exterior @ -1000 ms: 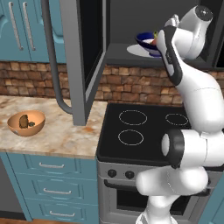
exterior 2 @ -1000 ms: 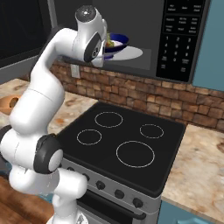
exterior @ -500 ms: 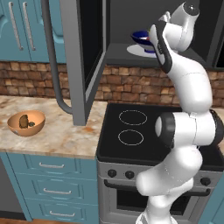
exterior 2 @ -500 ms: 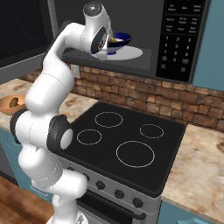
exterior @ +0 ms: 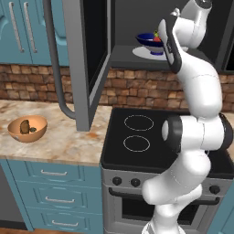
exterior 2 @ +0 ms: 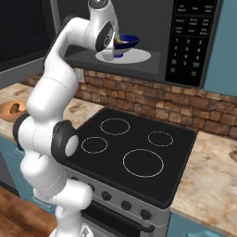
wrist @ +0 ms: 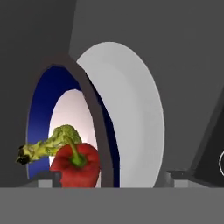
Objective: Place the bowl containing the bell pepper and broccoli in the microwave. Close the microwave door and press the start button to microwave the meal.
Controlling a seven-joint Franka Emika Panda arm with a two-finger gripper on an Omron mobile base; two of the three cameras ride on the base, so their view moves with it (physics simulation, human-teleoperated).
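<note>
The dark blue bowl [exterior: 147, 40] [exterior 2: 126, 42] [wrist: 39, 113] rests on the white turntable plate [exterior: 145, 53] [exterior 2: 134, 56] [wrist: 131, 113] inside the open microwave [exterior: 123, 58] [exterior 2: 190, 41]. In it lie the red bell pepper [exterior: 156, 39] [wrist: 76, 168] and the yellow-green broccoli [wrist: 52, 142]. My gripper [exterior: 164, 39] [exterior 2: 114, 40] [wrist: 111, 177] is at the bowl's rim and open, its tips wide apart on either side of the near edge. The microwave door [exterior: 87, 59] hangs open to the left, its curved handle [exterior: 55, 64] facing out.
An orange bowl [exterior: 27, 128] [exterior 2: 11, 109] with brown contents sits on the marble counter at the left. The black four-ring stove [exterior: 137, 137] [exterior 2: 129, 148] lies under the microwave. The keypad panel [exterior 2: 187, 46] is right of the cavity.
My arm's upper links have risen and straightened. The bowl has shifted farther back on the turntable plate.
</note>
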